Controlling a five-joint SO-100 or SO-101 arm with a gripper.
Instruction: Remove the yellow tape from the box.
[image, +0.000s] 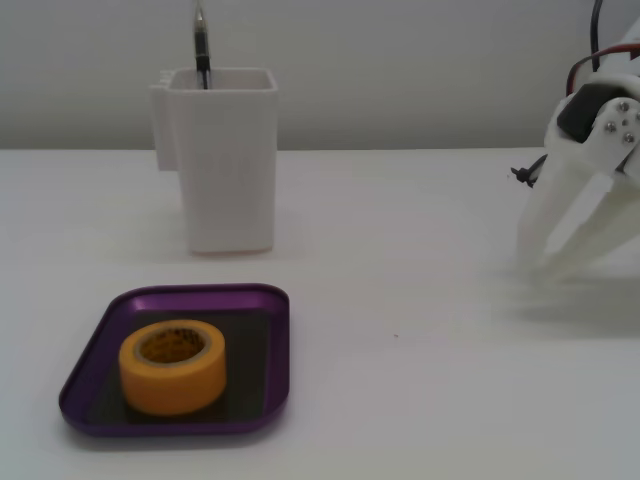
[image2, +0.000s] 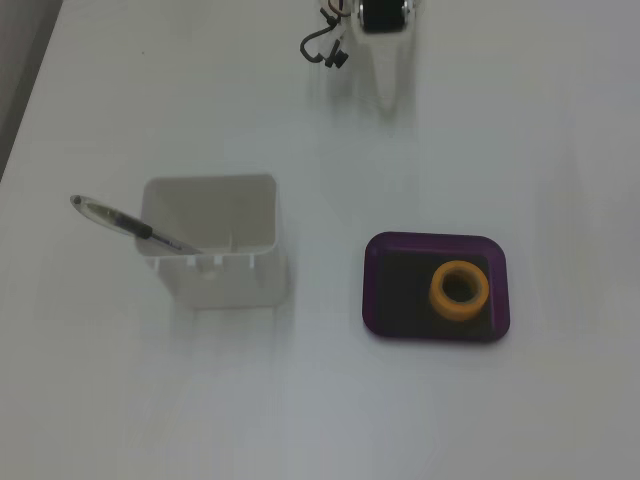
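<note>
Yellow tape (image: 172, 365) inside purple box (image: 270, 330) near its rim, white tool (image: 535, 262) shut, well apart

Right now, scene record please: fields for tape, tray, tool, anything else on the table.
tape: yellow tape roll lying flat, hollow core up, inside the tray
tray: purple tray, flat on the white table
tool: tool shut, near the table, far from the tray, holding nothing
other: white square container with a pen leaning in it
</note>
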